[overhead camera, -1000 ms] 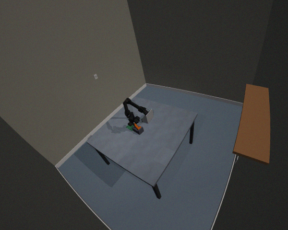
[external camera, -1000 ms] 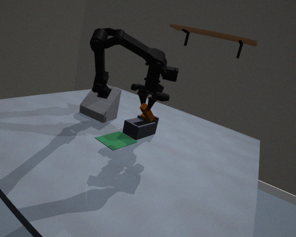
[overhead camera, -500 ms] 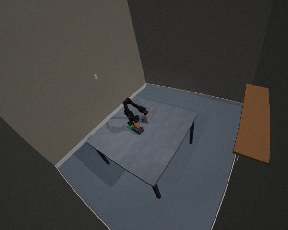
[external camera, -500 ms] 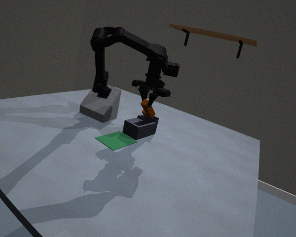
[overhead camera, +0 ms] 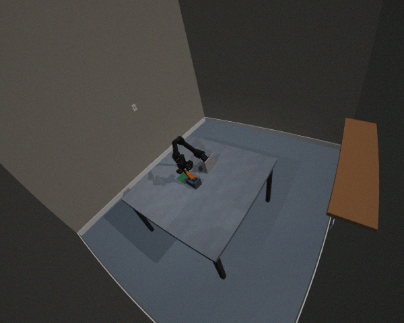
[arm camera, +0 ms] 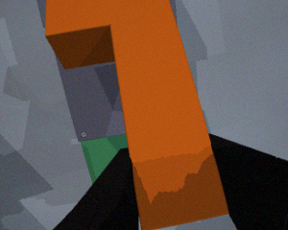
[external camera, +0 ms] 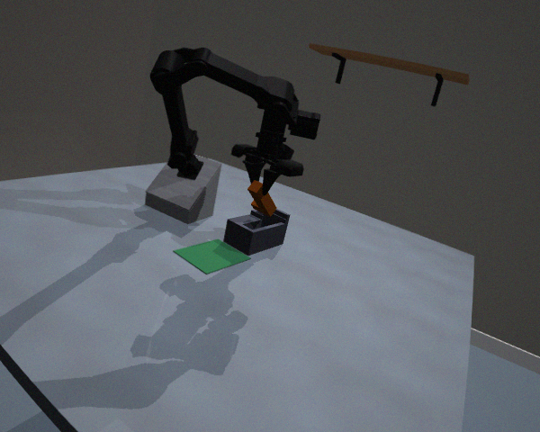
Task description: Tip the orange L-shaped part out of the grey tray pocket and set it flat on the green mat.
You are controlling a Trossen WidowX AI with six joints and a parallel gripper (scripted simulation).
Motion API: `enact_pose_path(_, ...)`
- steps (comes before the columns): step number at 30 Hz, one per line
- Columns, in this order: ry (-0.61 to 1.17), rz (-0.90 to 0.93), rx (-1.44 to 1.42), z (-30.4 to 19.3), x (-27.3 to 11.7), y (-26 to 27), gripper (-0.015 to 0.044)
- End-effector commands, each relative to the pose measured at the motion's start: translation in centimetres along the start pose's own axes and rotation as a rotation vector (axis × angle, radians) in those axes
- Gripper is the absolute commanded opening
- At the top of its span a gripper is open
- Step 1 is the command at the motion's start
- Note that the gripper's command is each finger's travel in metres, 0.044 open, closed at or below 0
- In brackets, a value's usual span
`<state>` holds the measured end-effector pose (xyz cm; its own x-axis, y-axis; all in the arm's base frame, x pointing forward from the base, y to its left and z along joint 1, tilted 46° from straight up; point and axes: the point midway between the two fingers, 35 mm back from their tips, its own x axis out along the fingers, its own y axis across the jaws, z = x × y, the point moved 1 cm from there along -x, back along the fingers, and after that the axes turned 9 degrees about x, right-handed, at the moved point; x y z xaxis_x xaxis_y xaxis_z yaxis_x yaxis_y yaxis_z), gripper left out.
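Jaws clamped on the straight end of the orange L-part (external camera: 261, 198), so it hangs tilted w/ the L foot lowest, just above the grey tray (external camera: 256, 230) pocket at mid-frame. Gripper (external camera: 261, 180) points straight down, arm arched over from its base. Green mat (external camera: 211, 255) sits lower left of the tray on the bench, probably the next stop.

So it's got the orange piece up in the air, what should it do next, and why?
Probably carry it sideways toward the green mat. The tool is shut on the orange part, which hangs tilted above the grey tray, seemingly out of the pocket, not yet over the mat.
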<state>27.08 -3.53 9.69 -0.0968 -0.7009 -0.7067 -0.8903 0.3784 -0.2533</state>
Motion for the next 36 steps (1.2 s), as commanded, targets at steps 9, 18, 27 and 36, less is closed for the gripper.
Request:
enact_pose_path(9,0.008,-0.001,-0.007,-5.7,0.1,-0.5,0.0000)
enact_pose_path(18,0.009,-0.001,-0.007,-9.9,0.1,-0.7,0.0000)
enact_pose_path(27,0.011,-0.002,-0.007,-13.3,0.0,-0.8,0.0000)
enact_pose_path(36,0.010,-0.002,-0.007,-13.3,0.7,-0.8,0.0000)
